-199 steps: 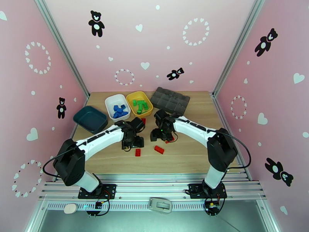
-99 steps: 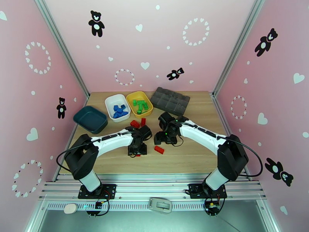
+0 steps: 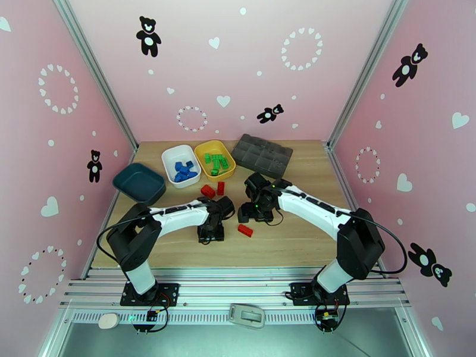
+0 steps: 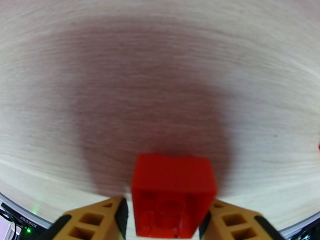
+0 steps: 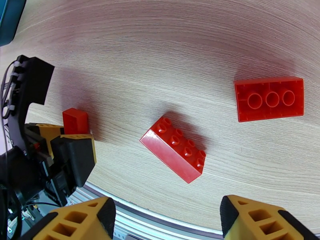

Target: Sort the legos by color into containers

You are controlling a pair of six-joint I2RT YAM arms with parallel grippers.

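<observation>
Table (image 3: 297,233), far left: the teal tray (image 3: 138,182) stands at the left edge. To its right, the white tray (image 3: 181,165) holds the blue bricks (image 3: 185,171). Just beside that, the yellow tray (image 3: 215,159) holds the green bricks (image 3: 216,162).

Left gripper (image 3: 211,232): down at the table surface, in front of the white and yellow trays. In the left wrist view its fingers (image 4: 104,219) press against both sides of a small red brick (image 4: 173,189), hollow underside toward the camera. The jaws are set close on it and the grip is made. The right wrist view shows the small red brick (image 5: 75,120) between those fingers, low over the wood. Whether it touches the table cannot be told.

Between the arms, in front of the yellow tray: the left loose brick (image 3: 207,191) and right loose brick (image 3: 221,187), both red, lie just beside each other on the wood. Nearer the bases, a studded red brick (image 3: 245,230) lies on its side with its studs pointing sideways. In the right wrist view an upturned red brick (image 5: 269,99) lies hollow side up, apart from the studded one and to its right.

Right gripper (image 3: 247,212): low over the table, right of centre. Its fingers (image 5: 80,221) are spread wide with nothing between them. The studded red brick lies on the wood ahead of them.

Back right: a dark grey organizer box (image 3: 262,154), just beside the yellow tray.
</observation>
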